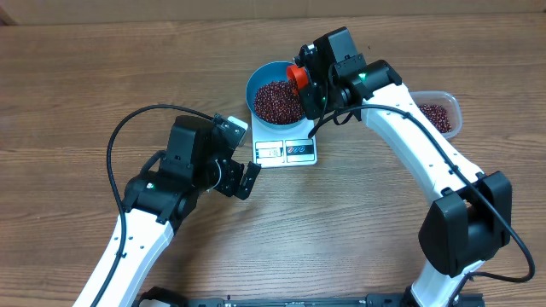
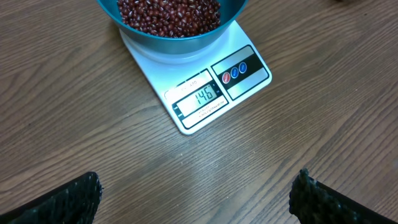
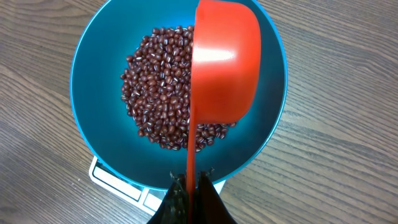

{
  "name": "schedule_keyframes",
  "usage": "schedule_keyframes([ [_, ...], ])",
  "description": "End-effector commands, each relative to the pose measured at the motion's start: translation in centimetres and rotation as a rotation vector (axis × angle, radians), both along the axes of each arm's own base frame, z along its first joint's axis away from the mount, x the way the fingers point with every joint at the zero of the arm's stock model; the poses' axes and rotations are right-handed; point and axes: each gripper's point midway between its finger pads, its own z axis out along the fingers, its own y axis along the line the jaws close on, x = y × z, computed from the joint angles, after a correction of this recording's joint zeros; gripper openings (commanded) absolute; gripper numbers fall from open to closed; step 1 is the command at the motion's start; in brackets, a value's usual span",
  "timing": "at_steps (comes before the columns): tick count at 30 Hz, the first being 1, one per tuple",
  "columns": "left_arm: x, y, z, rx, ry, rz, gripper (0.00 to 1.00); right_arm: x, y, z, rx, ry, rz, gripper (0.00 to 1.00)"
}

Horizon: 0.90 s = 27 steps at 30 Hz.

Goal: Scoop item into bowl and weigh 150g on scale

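Closest to me, my left hand (image 1: 241,175) hangs well above the table (image 1: 85,68) with its fingers spread wide, holding nothing, its camera aimed at the scale (image 2: 155,74). That small white scale lies flat, and its display shows 146, so I judge the job is nearly done and only a pinch more is wanted. On top sits the blue bowl (image 3: 93,68), with beans (image 3: 155,93) only at the bottom. They are tiny, hard and loose, so they will run and bounce rather than clump, and they are best added in a thin trickle. The bowl looks smooth and merely rests on the scale, so any nudge could slide it or upset the reading; I would touch only its rim if I had to. Above it, my right hand (image 3: 189,199) is pressed tight on the thin handle of the red scoop (image 3: 224,74), which is tipped over the bowl. It looks stiff and light, and the handle end is the right hold. Farthest off, a clear tub (image 1: 458,109) holds more beans
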Motion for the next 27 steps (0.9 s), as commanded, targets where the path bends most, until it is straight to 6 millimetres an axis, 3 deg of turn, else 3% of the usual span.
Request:
schedule_keyframes([
  [1,0.03,0.21,-0.2,0.015,-0.007,-0.011,1.0,0.52,0.07,2.52,0.015,-0.063,0.001,0.04],
  [27,0.03,0.21,-0.2,0.015,-0.007,-0.011,1.0,0.72,0.33,2.75,0.011,-0.09,0.051,0.04],
])
